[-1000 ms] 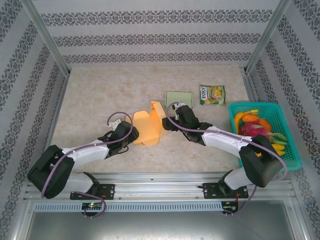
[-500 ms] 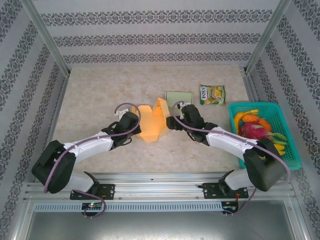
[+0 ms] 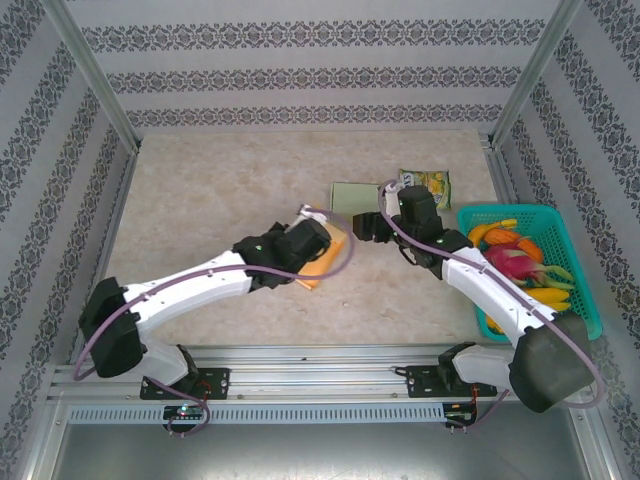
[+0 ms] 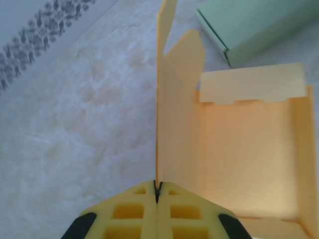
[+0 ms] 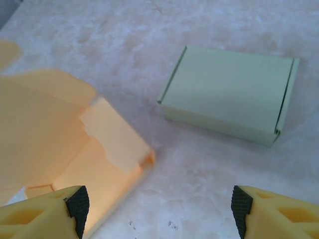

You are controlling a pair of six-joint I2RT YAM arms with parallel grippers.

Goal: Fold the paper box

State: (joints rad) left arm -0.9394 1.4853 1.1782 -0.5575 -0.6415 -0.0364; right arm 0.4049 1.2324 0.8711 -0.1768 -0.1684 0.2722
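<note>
The left gripper (image 4: 157, 191) is the arm on the work. Its fingers are pressed tight together on one thin upright wall of the orange paper box (image 4: 244, 159), pinching it at its near end. That wall runs straight away from the fingers, so the box's open tray lies to the right of the grip, held up off the table (image 3: 200, 200) and a flap standing at its far side.

Just beyond and to the right hovers the right gripper (image 5: 159, 209), its fingers (image 5: 75, 204) spread wide with nothing between them. From its own camera the paper box sits low and to the left, with the nearest corner just beside the left finger (so it looks to need a shift leftward before it can press or catch a flap). The next fold probably turns on this: one wall is held by the left arm, and the loose flaps face the right arm.

Past the orange box, near but apart, lies a closed green box (image 5: 229, 92); it could crowd a wide swing. Farther right are a snack packet (image 3: 425, 187) and a teal basket (image 3: 520, 209) of fruit, well apart.
</note>
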